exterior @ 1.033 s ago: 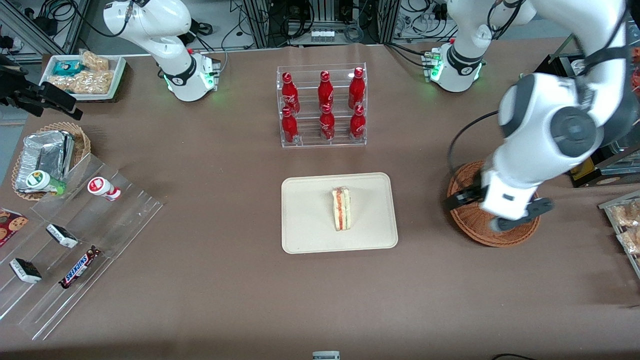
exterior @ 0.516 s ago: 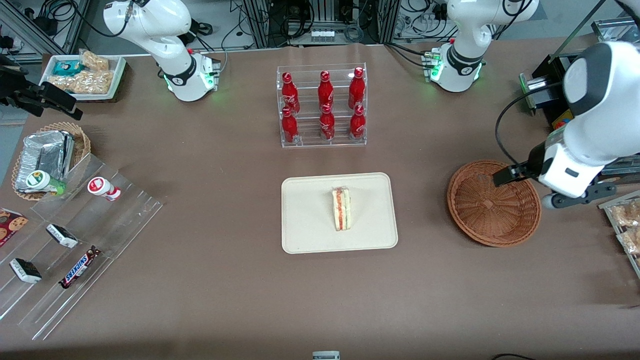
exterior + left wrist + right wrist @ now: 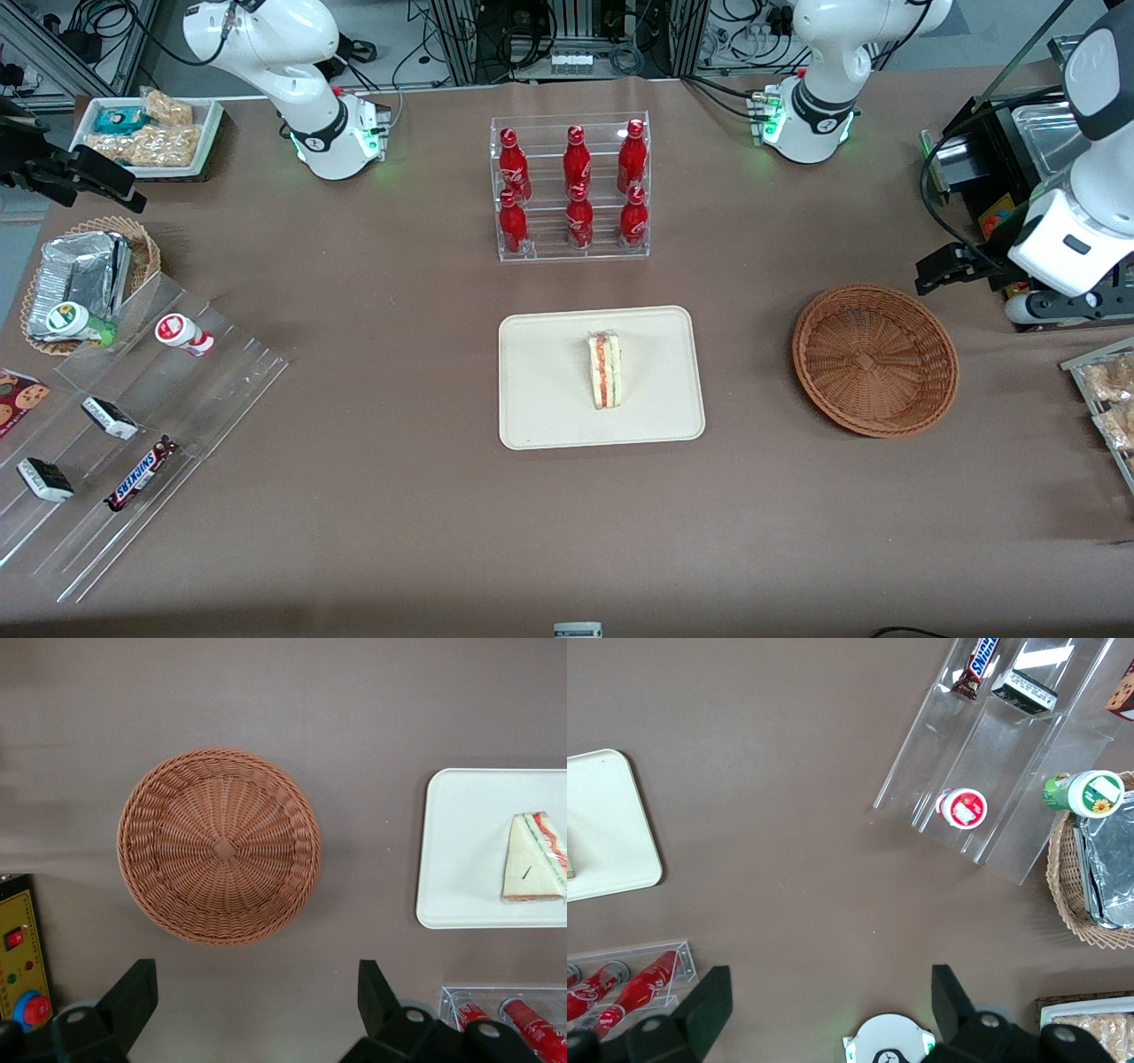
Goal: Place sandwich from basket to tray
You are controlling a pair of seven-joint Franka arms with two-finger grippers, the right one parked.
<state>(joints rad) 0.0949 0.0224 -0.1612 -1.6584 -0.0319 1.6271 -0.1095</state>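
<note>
The sandwich [image 3: 606, 369] [image 3: 534, 859], a white wedge with red and green filling, lies on the cream tray [image 3: 549, 390] [image 3: 461, 859] in the middle of the table. The reddish-brown wicker basket [image 3: 875, 359] [image 3: 220, 846] sits beside the tray toward the working arm's end, with nothing in it. My gripper [image 3: 974, 288] [image 3: 255, 992] hangs open above the table just off the basket's rim, a little farther from the front camera than the basket. Nothing is between its fingers.
A clear rack of red cola bottles [image 3: 571, 186] stands farther from the front camera than the tray. Black equipment [image 3: 992, 177] and a snack tray [image 3: 1107, 399] crowd the working arm's end. A stepped clear rack [image 3: 133, 416] and a tan foil-packet basket [image 3: 84, 275] sit at the parked arm's end.
My gripper has swung from right over the basket out toward the working arm's end, uncovering the empty basket. The sandwich and tray have not moved.
</note>
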